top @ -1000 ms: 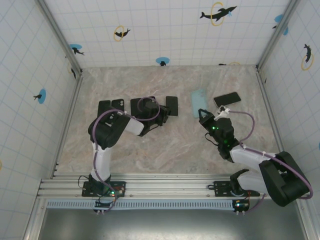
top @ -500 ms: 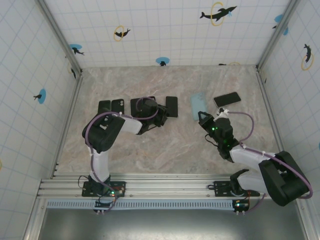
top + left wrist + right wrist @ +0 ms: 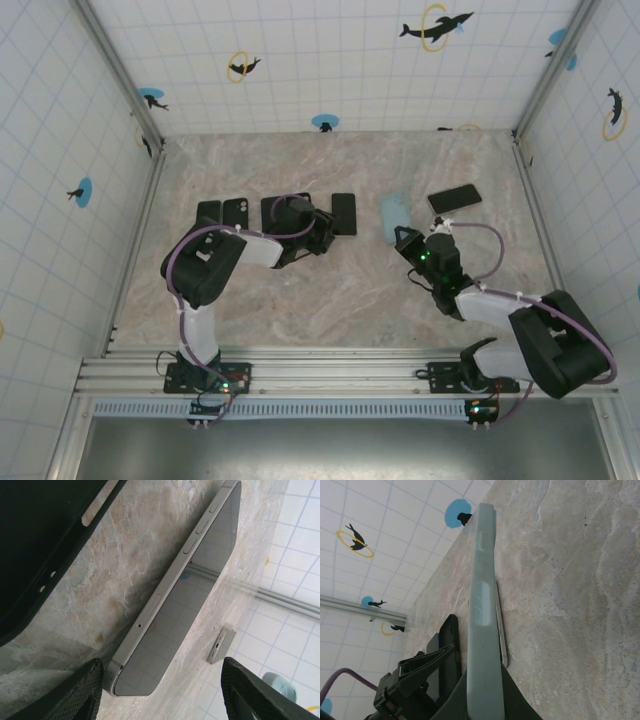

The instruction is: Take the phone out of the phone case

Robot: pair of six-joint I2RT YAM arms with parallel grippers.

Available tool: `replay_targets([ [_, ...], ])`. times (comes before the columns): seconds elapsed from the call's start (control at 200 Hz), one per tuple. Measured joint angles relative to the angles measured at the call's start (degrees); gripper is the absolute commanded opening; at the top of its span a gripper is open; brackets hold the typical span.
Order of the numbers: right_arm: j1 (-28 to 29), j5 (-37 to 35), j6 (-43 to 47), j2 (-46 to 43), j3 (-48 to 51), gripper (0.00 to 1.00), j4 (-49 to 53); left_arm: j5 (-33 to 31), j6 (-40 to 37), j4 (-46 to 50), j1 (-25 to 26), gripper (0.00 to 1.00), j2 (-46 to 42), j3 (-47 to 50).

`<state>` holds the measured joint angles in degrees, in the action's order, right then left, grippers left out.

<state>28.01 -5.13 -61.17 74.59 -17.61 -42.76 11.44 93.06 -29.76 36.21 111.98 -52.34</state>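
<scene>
The left gripper (image 3: 165, 685) has its two fingers (image 3: 75, 695) spread wide apart, and there is nothing in them. The near end of the phone (image 3: 190, 595) lies between those fingers. It is flat on the table (image 3: 125, 575), shiny side up, and not in any case. Just beside it is a black case (image 3: 40, 540). The right gripper (image 3: 405, 238) is squeezed tight on a pale blue case (image 3: 482, 605), which it holds up clear of the table. Farther back, past the blue case, a second phone (image 3: 455, 197) lies on the table.
</scene>
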Motion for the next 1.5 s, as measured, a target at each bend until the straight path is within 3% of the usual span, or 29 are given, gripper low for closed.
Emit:
replay_targets([
  [0.43, 0.07, -0.26, 1.16, 15.65, -6.8, 0.07, -6.27, 0.13, -0.55, 5.16, -0.52, 0.69, -3.28, -0.02],
  [0.866, 1.11, -0.48, 1.53, 30.6, -16.98, 0.09, -10.12, 0.15, -12.74, 17.03, -0.59, 0.81, -15.28, -5.2],
  [1.366, 2.38, -1.81, 0.85, 33.53, -20.06, 0.16, -8.72, 1.7, -16.76, 20.59, -1.84, 0.85, -18.78, -2.73],
  [1.496, 2.36, -1.84, 0.81, 33.73, -20.09, 0.22, -8.41, 2.16, -16.76, 20.55, -1.92, 0.85, -18.99, -2.38],
])
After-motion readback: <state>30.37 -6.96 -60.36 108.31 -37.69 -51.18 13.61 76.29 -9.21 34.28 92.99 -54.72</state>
